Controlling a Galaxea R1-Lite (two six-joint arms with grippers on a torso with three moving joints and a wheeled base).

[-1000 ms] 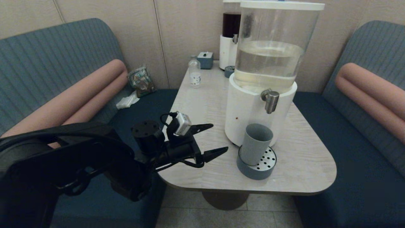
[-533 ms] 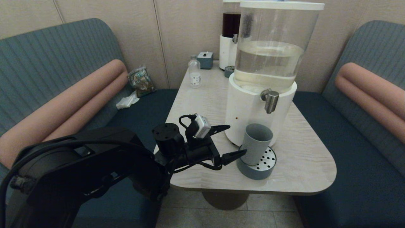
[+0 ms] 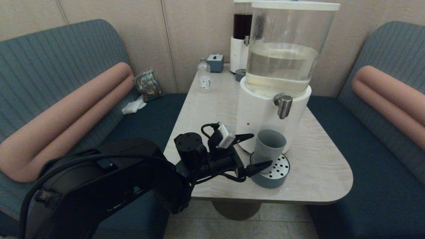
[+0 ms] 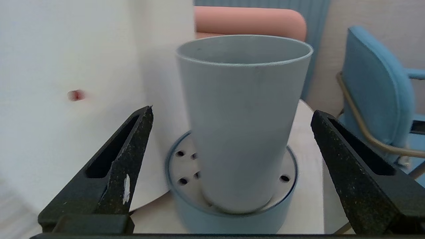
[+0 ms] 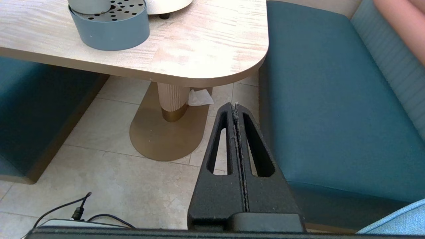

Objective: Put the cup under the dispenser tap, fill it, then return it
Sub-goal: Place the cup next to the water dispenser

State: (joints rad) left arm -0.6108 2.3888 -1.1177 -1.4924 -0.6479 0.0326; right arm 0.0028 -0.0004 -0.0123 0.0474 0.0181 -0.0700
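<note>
Ease the spread-open left gripper (image 3: 262,150) level around the grey-blue tumbler (image 3: 268,150) on the drip tray (image 3: 269,181) near the tabletop's front edge — close mid-wall, clear of the dispenser base (image 3: 257,114).

The black left gripper (image 3: 258,150) has been carried across the pale wood-grain table (image 3: 318,179) from near its left edge to the plain matte grey-blue tapered cup (image 3: 268,150). Its wide-spread fingers, previously well apart from the cup, are now set one on each side of it. More of the black left arm (image 3: 109,186) has been brought into the head view than before.
</note>
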